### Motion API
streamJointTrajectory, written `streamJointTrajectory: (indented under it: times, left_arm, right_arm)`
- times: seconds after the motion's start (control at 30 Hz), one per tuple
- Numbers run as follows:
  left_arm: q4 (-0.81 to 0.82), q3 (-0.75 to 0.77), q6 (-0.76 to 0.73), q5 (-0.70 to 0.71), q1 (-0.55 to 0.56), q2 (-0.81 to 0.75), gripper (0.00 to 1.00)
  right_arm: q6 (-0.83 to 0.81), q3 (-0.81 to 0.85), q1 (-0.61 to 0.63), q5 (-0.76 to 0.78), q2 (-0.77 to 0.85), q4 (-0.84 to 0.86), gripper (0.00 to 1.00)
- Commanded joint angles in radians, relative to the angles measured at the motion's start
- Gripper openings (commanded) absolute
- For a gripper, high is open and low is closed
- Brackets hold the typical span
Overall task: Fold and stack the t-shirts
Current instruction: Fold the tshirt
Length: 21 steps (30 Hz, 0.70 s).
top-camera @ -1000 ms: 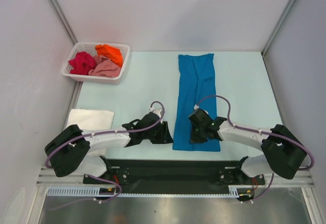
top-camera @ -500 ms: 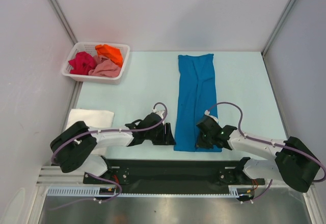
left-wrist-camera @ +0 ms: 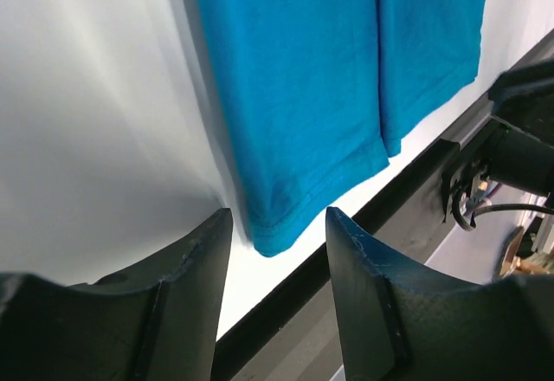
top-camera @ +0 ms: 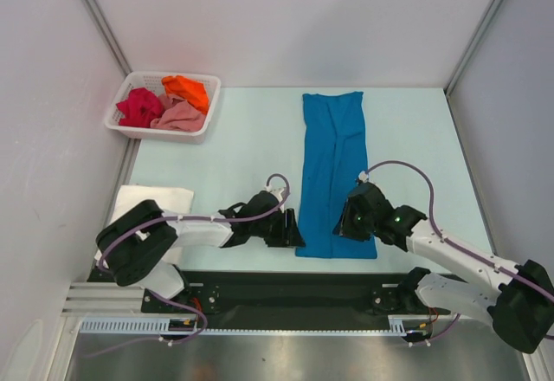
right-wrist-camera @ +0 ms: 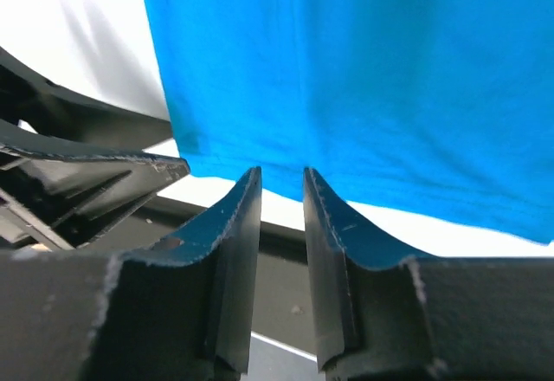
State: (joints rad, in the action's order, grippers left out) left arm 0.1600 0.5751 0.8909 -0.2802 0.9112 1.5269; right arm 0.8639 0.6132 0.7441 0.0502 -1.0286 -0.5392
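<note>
Hovering over the near hem of the bright blue t-shirt (top-camera: 333,151), the right end effector (right-wrist-camera: 281,173) has just parted its jaws slightly after being shut, and grips nothing. The left end effector (left-wrist-camera: 277,216) is open and has crept up to the shirt's near-left corner. Both seem to be lining up to lift the hem. The shirt lies as a long strip mid-surface. Leftward sits the folded white t-shirt (top-camera: 156,201); farthest, the basket (top-camera: 157,133) holds three more.
</note>
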Motion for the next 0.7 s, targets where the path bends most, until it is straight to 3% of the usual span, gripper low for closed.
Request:
streamJointTrajectory:
  times: [0.0,0.1,0.23,0.67]
  left_arm:
    - [-0.014,-0.027,0.014,0.058,-0.002,-0.039,0.54]
    - [-0.028,-0.035,0.011,0.073,-0.002,-0.079,0.54]
    - [-0.033,-0.041,0.011,0.079,-0.002,-0.099,0.54]
    - [-0.024,-0.040,0.011,0.070,-0.002,-0.090,0.53]
  right_arm:
    - [-0.052,-0.021,-0.014,-0.084,0.048,0.004,0.31]
    - [-0.033,-0.067,-0.003,-0.154,0.065,0.059,0.31]
    - [0.021,-0.130,0.021,-0.194,0.047,0.120,0.18]
    - [0.089,-0.219,0.077,-0.191,-0.021,0.243,0.24]
